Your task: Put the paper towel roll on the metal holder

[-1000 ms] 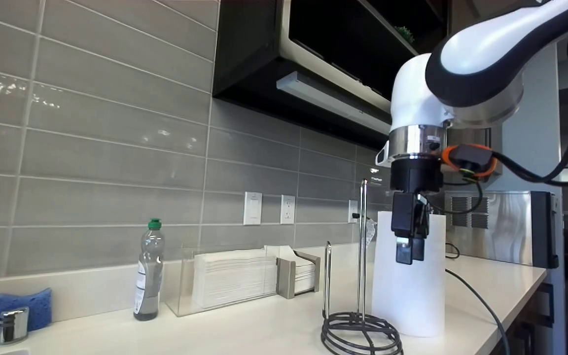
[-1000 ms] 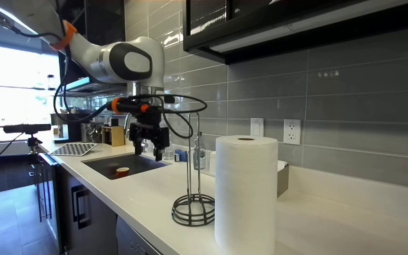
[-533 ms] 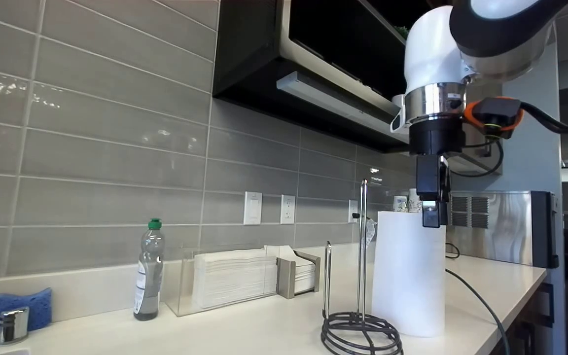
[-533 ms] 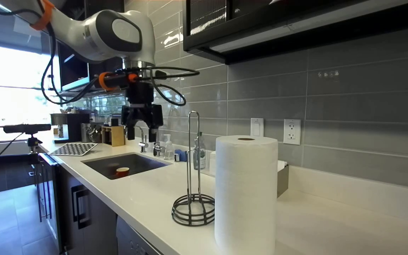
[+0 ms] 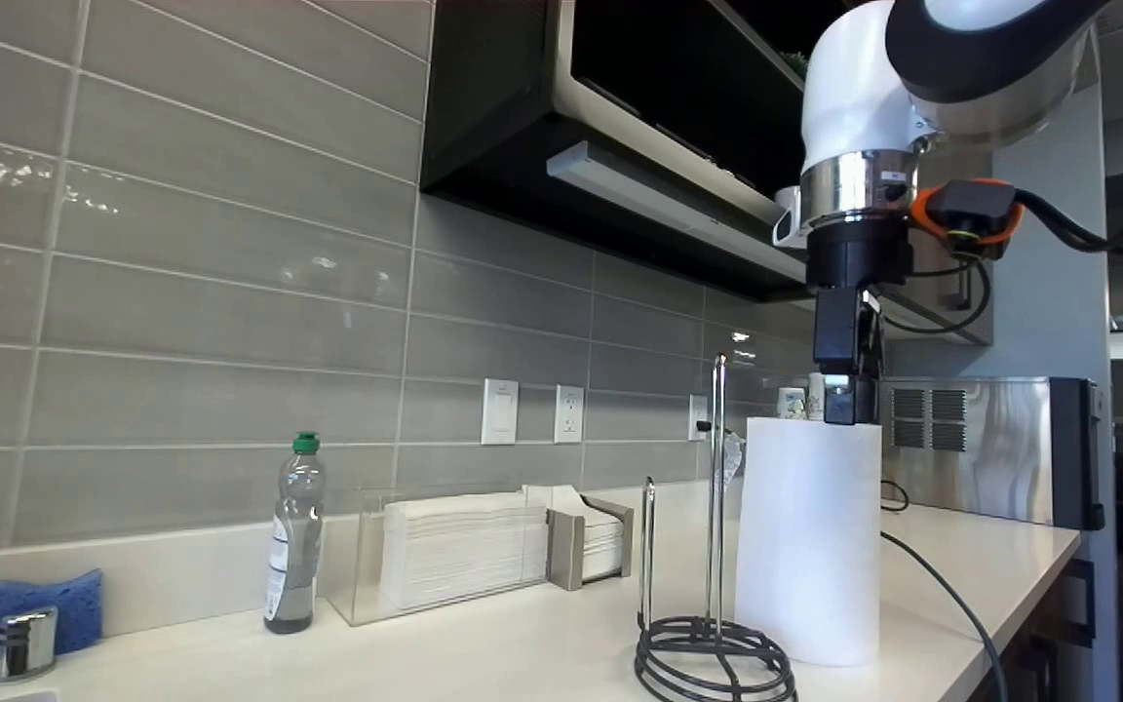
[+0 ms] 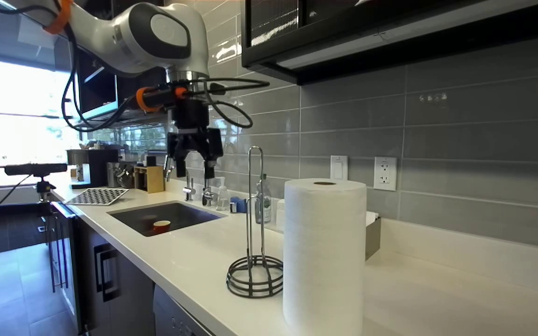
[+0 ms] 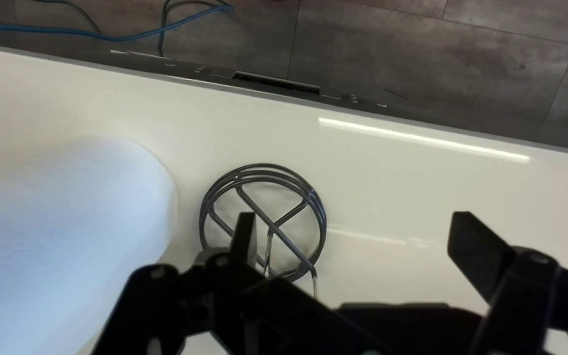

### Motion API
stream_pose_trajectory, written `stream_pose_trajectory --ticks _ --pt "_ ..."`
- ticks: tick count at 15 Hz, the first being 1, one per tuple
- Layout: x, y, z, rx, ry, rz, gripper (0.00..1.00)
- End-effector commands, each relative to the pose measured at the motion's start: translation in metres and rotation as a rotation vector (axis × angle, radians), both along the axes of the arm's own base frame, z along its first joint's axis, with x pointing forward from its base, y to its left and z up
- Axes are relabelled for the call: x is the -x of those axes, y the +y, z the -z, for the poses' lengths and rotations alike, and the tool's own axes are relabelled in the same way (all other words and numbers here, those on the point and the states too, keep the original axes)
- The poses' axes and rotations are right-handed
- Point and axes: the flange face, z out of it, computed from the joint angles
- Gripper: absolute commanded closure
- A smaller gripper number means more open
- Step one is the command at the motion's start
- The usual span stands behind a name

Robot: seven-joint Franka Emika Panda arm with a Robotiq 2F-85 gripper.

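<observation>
While hovering with an empty, wide-spread gripper (image 6: 195,173), has the paper towel roll (image 5: 808,546) upright on the counter (image 5: 484,653) just beside the metal holder (image 5: 716,526), likely placed to shorten the carry.

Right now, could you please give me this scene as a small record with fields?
paper towel roll: upright on the counter, beside the metal holder but apart from it
metal holder: upright, no roll on it
gripper: open, above the counter, holding nothing
clear bottle: upright, green-capped
red cup: in the sink
task: not yet done
</observation>
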Motion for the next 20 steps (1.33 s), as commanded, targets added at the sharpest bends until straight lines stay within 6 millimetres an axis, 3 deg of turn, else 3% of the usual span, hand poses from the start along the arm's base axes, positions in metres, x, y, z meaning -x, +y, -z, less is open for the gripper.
stream_pose_trajectory --ticks 1,8,16,20 --pt "-0.008 -0.026 -0.032 0.051 -0.049 0.007 0.00" --pt "-0.011 -0.081 -0.068 0.118 -0.129 0.073 0.00" --pt "-0.004 -0.141 -0.072 0.122 -0.146 0.093 0.00" --pt "-0.008 -0.159 -0.065 0.104 -0.138 0.061 0.00"
